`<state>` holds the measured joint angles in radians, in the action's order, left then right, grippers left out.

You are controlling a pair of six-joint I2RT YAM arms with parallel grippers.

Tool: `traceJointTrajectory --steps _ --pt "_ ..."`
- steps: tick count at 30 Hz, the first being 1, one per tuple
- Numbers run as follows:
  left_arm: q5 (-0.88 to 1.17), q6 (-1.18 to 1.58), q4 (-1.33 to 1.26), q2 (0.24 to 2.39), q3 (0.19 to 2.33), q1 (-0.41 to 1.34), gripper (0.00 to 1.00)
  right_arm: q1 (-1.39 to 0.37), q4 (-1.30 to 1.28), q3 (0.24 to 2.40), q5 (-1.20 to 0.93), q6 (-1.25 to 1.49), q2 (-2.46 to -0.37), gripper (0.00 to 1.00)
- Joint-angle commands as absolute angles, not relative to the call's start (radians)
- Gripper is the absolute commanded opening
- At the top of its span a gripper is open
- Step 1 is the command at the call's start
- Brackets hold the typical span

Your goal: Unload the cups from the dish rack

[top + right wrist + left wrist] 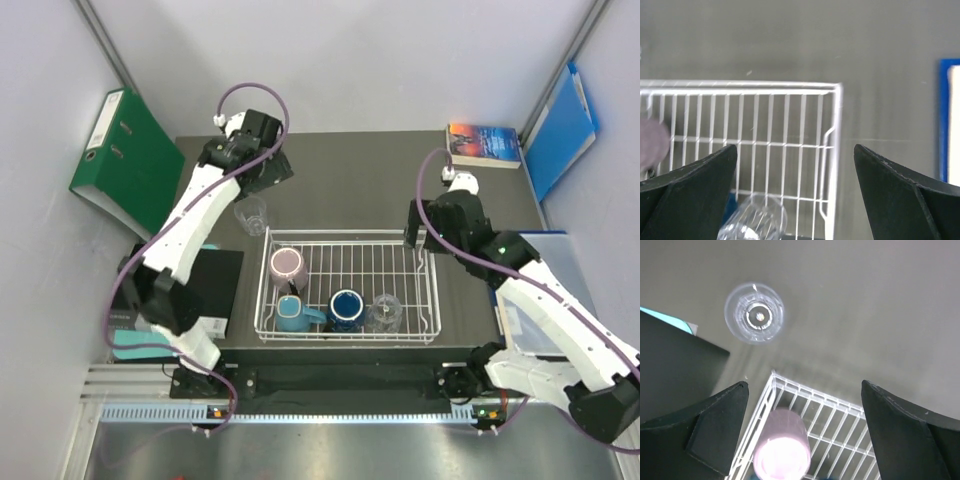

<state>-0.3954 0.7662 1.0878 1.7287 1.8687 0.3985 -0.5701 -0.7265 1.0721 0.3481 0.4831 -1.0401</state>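
Clear tumbler point(384, 312), lower right in the dish rack point(350, 233), looks light, slick, breakable (pinch its rim gently); left gripper point(804, 390) and right gripper point(795, 150) gape wide, empty.

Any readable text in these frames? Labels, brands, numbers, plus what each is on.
Nothing can be read in any view.
Green binder: pale label on the spine, too small to read.
Book: printed cover, too blurred to read.
Dish rack and pink mug: no markings visible.

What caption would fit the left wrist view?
Open left gripper facing a clear tumbler on the table, pink mug in the rack.
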Motion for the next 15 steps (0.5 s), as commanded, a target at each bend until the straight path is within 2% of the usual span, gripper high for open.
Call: traceJointTrajectory --steps 1,7,15 --pt "-0.458 0.793 0.99 1.558 1.752 0.455 0.99 -0.717 -0.712 1.026 0.308 0.466 -0.994 1.0" --pt "-0.569 0.762 0.965 1.381 1.577 0.557 0.99 -0.871 -0.736 0.971 0.365 0.569 -0.959 1.0" --pt "-0.534 0.716 0.954 1.221 1.405 0.558 0.99 -1.127 -0.813 1.065 0.511 0.755 -1.103 1.0"
